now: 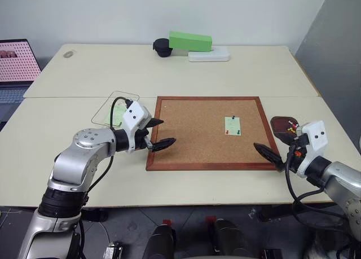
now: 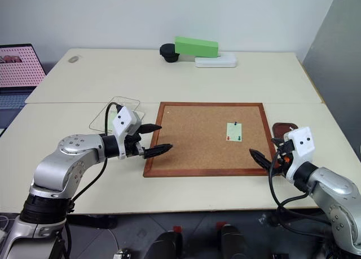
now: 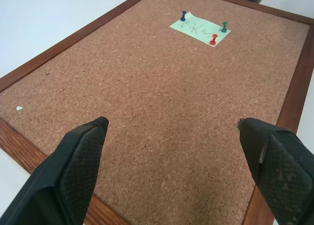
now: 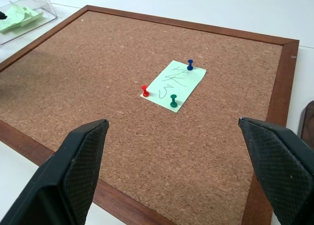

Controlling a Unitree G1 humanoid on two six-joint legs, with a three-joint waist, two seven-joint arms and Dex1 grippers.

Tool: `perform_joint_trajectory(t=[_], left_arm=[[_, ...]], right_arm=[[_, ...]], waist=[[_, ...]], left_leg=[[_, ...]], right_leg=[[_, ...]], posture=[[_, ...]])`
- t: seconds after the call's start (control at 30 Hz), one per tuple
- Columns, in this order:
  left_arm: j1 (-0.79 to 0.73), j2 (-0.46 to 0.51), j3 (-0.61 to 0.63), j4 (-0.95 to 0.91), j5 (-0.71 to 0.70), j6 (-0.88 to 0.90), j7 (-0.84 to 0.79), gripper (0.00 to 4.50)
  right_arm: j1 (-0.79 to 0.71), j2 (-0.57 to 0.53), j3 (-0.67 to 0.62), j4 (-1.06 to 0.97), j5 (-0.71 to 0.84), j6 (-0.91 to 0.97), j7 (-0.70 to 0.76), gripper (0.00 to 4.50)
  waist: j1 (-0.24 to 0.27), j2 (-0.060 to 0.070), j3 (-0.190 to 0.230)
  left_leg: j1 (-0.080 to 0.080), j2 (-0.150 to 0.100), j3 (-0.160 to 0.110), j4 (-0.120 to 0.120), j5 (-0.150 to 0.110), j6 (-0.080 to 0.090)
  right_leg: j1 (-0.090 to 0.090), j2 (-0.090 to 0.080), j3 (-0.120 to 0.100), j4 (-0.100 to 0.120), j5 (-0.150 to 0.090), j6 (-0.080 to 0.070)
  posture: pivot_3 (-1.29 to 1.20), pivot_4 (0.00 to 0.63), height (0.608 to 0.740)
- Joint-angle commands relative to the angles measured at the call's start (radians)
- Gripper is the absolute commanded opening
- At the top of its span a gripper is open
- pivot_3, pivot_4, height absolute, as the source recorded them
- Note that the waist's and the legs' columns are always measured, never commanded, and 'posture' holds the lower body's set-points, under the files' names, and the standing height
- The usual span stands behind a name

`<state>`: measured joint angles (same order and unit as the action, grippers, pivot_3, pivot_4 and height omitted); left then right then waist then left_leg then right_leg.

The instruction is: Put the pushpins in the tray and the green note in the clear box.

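Corkboard [image 1: 206, 132] lies on cream table [image 1: 169, 73], grey wall [image 1: 333, 50] right.

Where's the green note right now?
The green note is pinned on the corkboard, right of its middle in the head views, held by blue, red and green pushpins.

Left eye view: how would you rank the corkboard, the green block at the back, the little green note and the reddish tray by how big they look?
1. Corkboard, by far the largest.
2. Green block, though it sits farthest from the camera, so it may really be bigger than it looks.
3. Tray, partly hidden by the right arm.
4. Green note, smallest.
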<state>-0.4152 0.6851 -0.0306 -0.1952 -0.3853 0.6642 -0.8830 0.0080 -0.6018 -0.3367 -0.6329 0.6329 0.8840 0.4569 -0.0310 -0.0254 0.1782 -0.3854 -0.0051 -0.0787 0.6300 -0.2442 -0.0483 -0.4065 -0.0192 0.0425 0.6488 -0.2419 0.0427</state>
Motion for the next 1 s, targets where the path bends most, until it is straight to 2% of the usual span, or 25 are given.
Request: perform_joint_trajectory(t=[0.03, 0.43, 0.63, 0.67, 0.73, 0.9, 1.0], left_arm=[[0.011, 0.019, 0.048, -0.039, -0.027, -0.013, -0.011, 4.50], [0.019, 0.030, 0.073, -0.032, -0.064, 0.026, -0.005, 4.50], [0.002, -0.001, 0.086, -0.024, -0.077, 0.027, 0.027, 4.50], [-0.007, -0.014, 0.091, -0.027, -0.083, 0.026, 0.038, 4.13], [-0.023, -0.036, 0.091, -0.029, -0.090, 0.032, 0.054, 3.93], [-0.019, -0.067, 0.046, -0.073, -0.100, 0.043, 0.063, 3.05], [-0.003, -0.101, -0.001, -0.076, -0.059, 0.005, 0.082, 2.56]], right_arm=[[-0.016, -0.009, -0.025, -0.027, 0.029, -0.012, 0.002, 4.50], [-0.027, -0.018, 0.017, -0.006, 0.013, -0.033, 0.007, 4.50], [-0.051, -0.012, 0.059, 0.002, 0.004, -0.041, -0.004, 4.50], [-0.061, -0.012, 0.062, 0.004, 0.006, -0.039, -0.006, 4.50], [-0.076, -0.015, 0.064, 0.018, 0.008, -0.039, -0.004, 4.50], [-0.075, -0.047, 0.057, 0.051, 0.006, -0.057, 0.041, 4.50], [-0.090, -0.045, 0.071, 0.085, -0.018, -0.079, 0.037, 4.50]], waist=[[0.000, 0.000, 0.000], [0.000, 0.000, 0.000], [0.000, 0.000, 0.000], [0.000, 0.000, 0.000], [0.001, 0.000, 0.000], [0.000, 0.000, 0.000], [0.002, 0.000, 0.000]], left_leg=[[0.000, 0.000, 0.000, 0.000, 0.000, 0.000], [0.000, 0.000, 0.000, 0.000, 0.000, 0.000], [0.000, 0.000, 0.000, 0.000, 0.000, 0.000], [0.000, 0.000, 0.000, 0.000, 0.000, 0.000], [0.000, 0.000, 0.000, 0.000, 0.000, 0.000], [0.000, 0.000, 0.000, 0.000, 0.000, 0.000], [0.000, 0.000, 0.000, 0.000, 0.000, 0.000]], right_leg=[[0.000, 0.000, 0.000, 0.000, 0.000, 0.000], [0.000, 0.000, 0.000, 0.000, 0.000, 0.000], [0.000, 0.000, 0.000, 0.000, 0.000, 0.000], [0.000, 0.000, 0.000, 0.000, 0.000, 0.000], [0.000, 0.000, 0.000, 0.000, 0.000, 0.000], [0.000, 0.000, 0.000, 0.000, 0.000, 0.000], [0.000, 0.000, 0.000, 0.000, 0.000, 0.000]], posture=[[0.00, 0.150, 0.740], [0.00, 0.150, 0.740], [0.00, 0.150, 0.740], [0.00, 0.150, 0.740], [0.00, 0.150, 0.740], [0.00, 0.150, 0.740], [0.00, 0.150, 0.740]])
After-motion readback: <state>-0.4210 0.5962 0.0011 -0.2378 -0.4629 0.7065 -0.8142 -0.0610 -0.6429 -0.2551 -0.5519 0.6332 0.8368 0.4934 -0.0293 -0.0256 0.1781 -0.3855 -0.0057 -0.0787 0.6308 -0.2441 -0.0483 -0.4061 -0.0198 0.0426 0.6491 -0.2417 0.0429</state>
